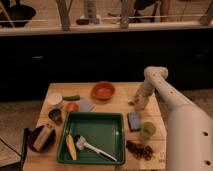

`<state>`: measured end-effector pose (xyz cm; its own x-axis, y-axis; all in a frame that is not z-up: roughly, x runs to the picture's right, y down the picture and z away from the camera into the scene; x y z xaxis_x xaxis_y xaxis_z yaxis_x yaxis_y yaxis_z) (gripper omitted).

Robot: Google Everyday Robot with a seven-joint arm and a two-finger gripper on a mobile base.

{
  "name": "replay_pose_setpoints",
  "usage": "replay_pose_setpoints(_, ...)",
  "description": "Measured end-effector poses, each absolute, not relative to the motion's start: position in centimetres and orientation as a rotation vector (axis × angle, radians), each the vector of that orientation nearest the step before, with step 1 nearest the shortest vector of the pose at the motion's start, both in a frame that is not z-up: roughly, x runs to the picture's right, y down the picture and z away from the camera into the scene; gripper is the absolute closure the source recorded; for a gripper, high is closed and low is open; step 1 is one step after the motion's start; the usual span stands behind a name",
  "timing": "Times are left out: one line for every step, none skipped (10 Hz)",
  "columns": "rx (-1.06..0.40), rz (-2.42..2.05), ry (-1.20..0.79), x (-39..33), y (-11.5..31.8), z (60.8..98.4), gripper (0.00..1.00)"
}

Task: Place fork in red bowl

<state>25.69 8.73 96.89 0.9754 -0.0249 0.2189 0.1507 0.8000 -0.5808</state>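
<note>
The fork [96, 148] is white and lies in the green tray [107, 122] at the front of the table, tines toward the left. The red bowl [103, 91] stands empty at the far middle of the table. My gripper [136, 104] hangs from the white arm at the right side of the table. It is low over the tabletop, to the right of and nearer than the red bowl, and well away from the fork.
A yellow piece [71, 146] lies in the tray beside the fork. A blue sponge [134, 121], green cup [147, 129] and dark cluster [141, 150] sit right of the tray. A white cup [55, 98], green vegetable [71, 97], orange item [71, 106], grey cup [56, 116] and dark bowl [42, 137] are left.
</note>
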Motion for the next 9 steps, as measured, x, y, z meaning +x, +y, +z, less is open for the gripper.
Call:
replay_pose_setpoints(-0.637,-0.095,-0.205,25.72,8.63,96.76,0.77)
replay_pose_setpoints(-0.638,-0.096,-0.204,25.77,8.5,96.56,0.88)
replay_pose_setpoints(-0.64,-0.097,-0.203,25.82,8.51,96.47,0.95)
replay_pose_setpoints(-0.64,-0.101,-0.201,25.74,8.45,96.5,1.0)
replay_pose_setpoints(-0.64,-0.101,-0.203,25.62,8.42,96.51,1.0)
replay_pose_setpoints(-0.64,-0.098,-0.206,25.6,8.49,96.57,1.0)
replay_pose_setpoints(-0.635,-0.083,-0.214,25.65,8.8,96.95,1.0)
replay_pose_setpoints(-0.635,-0.079,-0.215,25.78,8.87,96.93,1.0)
replay_pose_setpoints(-0.64,-0.088,-0.211,25.69,8.86,96.83,1.0)
